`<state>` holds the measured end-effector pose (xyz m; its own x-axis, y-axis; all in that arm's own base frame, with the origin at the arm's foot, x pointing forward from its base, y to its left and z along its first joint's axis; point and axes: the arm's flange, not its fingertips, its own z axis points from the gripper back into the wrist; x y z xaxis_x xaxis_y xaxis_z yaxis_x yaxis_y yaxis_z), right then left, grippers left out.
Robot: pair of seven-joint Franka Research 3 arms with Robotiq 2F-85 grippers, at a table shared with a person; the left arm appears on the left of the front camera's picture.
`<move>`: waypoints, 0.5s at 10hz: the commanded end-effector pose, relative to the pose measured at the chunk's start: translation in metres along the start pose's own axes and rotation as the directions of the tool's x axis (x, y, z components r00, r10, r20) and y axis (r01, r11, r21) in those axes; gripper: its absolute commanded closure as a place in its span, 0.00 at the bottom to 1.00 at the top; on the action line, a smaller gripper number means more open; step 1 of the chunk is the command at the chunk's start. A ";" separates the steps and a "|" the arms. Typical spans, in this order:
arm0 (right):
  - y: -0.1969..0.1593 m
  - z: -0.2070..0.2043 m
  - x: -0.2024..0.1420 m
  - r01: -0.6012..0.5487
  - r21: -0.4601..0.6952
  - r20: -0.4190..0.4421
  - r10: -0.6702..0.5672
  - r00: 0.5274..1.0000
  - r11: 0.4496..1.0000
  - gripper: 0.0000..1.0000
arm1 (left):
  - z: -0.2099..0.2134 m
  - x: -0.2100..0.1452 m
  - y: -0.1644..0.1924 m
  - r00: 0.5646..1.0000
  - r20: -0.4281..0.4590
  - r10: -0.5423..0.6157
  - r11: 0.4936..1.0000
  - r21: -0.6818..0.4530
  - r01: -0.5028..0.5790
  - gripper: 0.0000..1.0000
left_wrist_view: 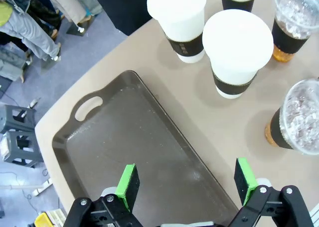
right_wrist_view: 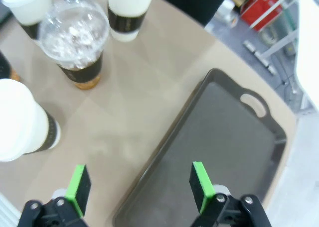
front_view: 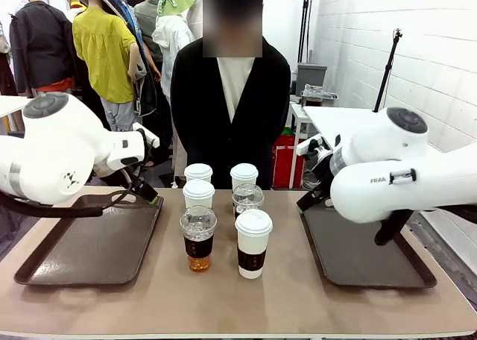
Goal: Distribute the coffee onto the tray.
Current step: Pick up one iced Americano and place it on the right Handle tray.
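The coffee stands as several sleeved cups in the table's middle: white-lidded ones such as the nearest, and two clear dome-lidded cups of amber drink. A dark tray lies on each side, left and right, both bare. My left gripper hangs open above the left tray's inner edge, with white cups and a clear cup beyond it. My right gripper is open over the right tray's rim, apart from a clear cup and a white cup.
A person in a black jacket stands at the far edge behind the cups. Both white arms hang over the trays' far ends. A white side table stands at the back right.
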<state>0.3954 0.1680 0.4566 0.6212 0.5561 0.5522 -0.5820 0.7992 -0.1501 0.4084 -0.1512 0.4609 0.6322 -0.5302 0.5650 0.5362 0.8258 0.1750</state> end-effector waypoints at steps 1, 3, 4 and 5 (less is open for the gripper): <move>-0.003 0.028 0.004 -0.017 0.022 0.004 0.017 1.000 1.000 0.00 | 0.020 0.012 -0.001 0.998 -0.029 -0.047 0.999 -0.005 0.047 0.00; 0.000 0.042 0.013 -0.044 0.021 0.019 0.044 0.999 0.999 0.00 | 0.038 0.022 0.003 0.995 -0.045 -0.084 0.996 -0.007 0.084 0.00; -0.001 0.043 0.014 -0.045 0.032 0.016 0.045 0.999 0.998 0.00 | 0.043 0.025 0.004 0.993 -0.060 -0.100 0.995 -0.003 0.100 0.00; -0.003 0.044 0.014 -0.044 0.040 0.014 0.043 0.999 0.998 0.00 | 0.045 0.026 0.003 0.992 -0.065 -0.112 0.994 -0.009 0.111 0.00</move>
<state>0.3785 0.1670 0.5018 0.5977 0.5692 0.5646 -0.5967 0.7862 -0.1608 0.4017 -0.1554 0.5089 0.6148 -0.6012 0.5105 0.5920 0.7794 0.2050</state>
